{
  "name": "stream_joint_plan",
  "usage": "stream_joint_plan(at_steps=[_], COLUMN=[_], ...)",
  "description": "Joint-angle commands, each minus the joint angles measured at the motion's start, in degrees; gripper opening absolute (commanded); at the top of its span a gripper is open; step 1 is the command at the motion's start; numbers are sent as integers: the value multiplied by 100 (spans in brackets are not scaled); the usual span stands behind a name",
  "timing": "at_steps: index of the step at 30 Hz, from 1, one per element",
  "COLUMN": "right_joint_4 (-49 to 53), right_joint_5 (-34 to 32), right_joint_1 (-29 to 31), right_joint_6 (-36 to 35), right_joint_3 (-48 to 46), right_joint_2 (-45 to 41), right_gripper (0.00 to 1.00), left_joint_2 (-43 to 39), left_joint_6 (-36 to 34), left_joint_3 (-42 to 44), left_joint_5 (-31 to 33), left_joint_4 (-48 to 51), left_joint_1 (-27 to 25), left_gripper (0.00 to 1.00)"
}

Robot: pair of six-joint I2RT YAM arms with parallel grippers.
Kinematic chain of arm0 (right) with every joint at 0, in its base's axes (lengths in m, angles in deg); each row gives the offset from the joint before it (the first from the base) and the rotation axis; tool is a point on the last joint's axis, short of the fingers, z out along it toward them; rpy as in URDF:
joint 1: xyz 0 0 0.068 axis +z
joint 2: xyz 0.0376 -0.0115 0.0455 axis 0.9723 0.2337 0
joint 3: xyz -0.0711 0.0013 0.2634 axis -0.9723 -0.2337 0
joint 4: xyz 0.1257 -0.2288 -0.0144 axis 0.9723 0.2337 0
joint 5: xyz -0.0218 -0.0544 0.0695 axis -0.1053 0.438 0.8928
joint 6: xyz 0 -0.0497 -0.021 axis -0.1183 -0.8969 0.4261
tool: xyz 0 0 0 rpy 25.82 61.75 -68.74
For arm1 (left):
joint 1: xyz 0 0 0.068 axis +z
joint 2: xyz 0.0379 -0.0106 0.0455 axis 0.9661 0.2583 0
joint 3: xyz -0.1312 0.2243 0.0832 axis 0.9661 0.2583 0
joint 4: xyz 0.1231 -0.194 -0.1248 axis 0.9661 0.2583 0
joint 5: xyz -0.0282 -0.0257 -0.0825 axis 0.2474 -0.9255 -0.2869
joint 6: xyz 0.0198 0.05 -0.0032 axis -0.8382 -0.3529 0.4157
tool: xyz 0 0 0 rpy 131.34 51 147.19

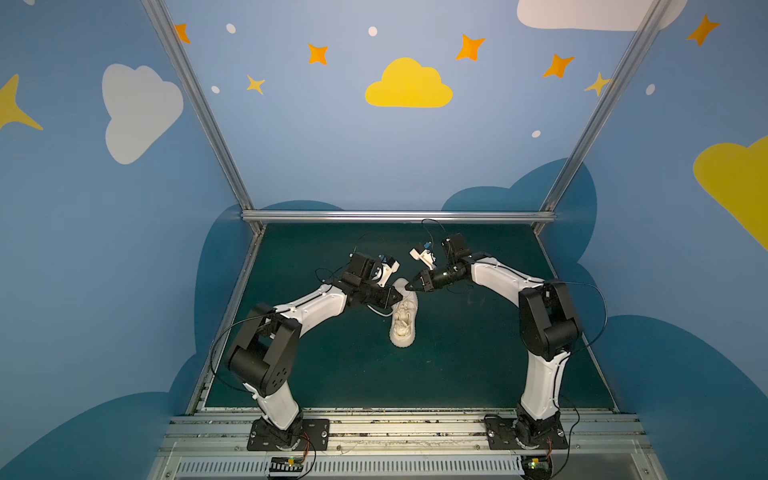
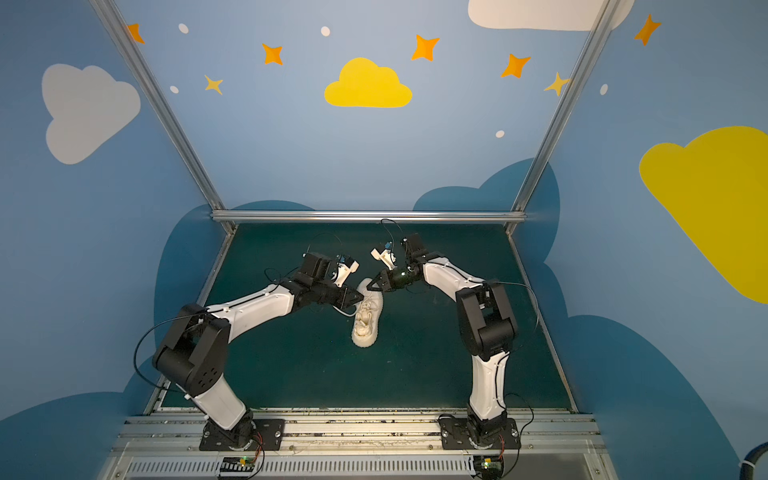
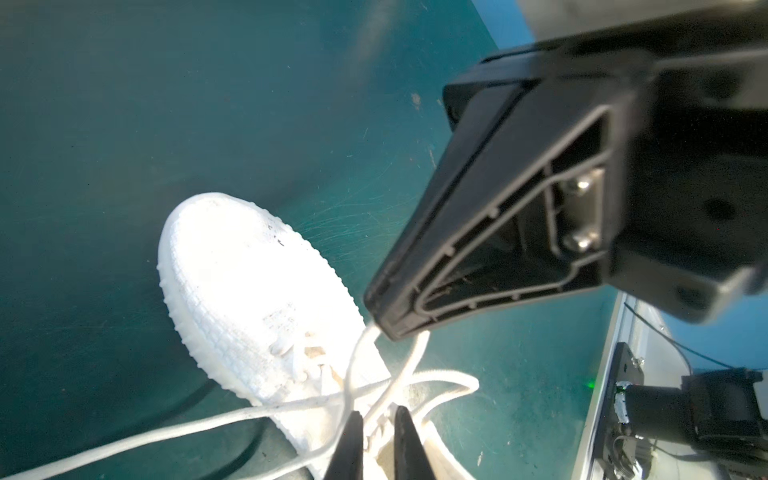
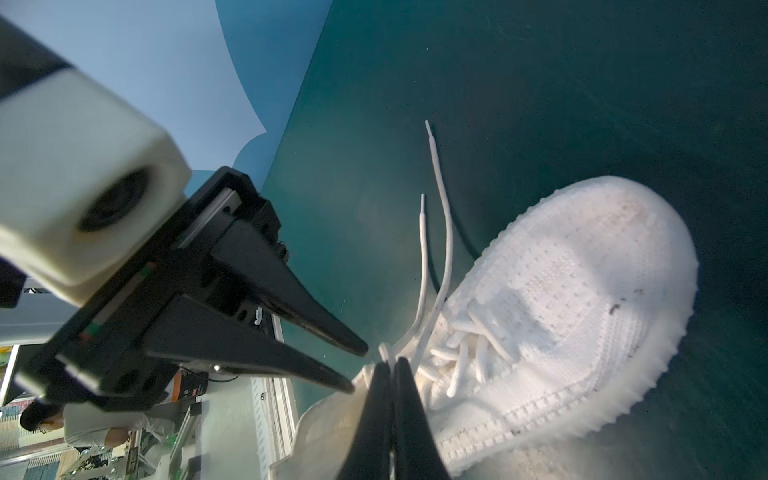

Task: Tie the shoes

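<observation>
Right jaws clamp a lace [image 4: 449, 241] above the sneaker [image 1: 402, 328] at the middle of the counter [image 1: 332, 374]; left jaws, beside them, stand slightly parted, gripping nothing.

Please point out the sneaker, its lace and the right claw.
sneaker [image 1: 402, 338]: in a top view, the toe.
lace [image 4: 423, 249]: right wrist view, a loose strand.
right claw [image 4: 392, 363]: right wrist view, between its fingertips.

Cream-white knit sneaker [image 1: 404, 322] (laces [image 4: 447, 232] alike) — dark teal mat [image 1: 353, 374]

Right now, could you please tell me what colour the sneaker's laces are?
The laces are cream-white, like the sneaker; clearest in the right wrist view.
</observation>
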Motion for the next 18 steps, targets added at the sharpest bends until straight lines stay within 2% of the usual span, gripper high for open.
stream_joint_plan(at_steps=[1,6,9,11,18], right_joint_4=[172,325,463,568,758], right_joint_5=[3,49,76,81,160], right_joint_1=[-56,-97,-116,-124,-124], right_joint_6=[-27,-69,-96,-123,-154], right_joint_3=[179,260,346,397,513], right_joint_2=[181,353,488,555,730], right_gripper=[0,0,0,0,0], left_joint_2=[68,92,138,120,259], left_joint_6=[-79,-350,-760,-1182,-3386], left_joint_3=[-93,-176,-319,-401,-955], left_joint_5=[-53,-66,-185,-213,-322], left_joint_4=[139,336,622,819,2040], left_joint_1=[12,109,220,283,436], left_gripper=[23,28,31,31,34])
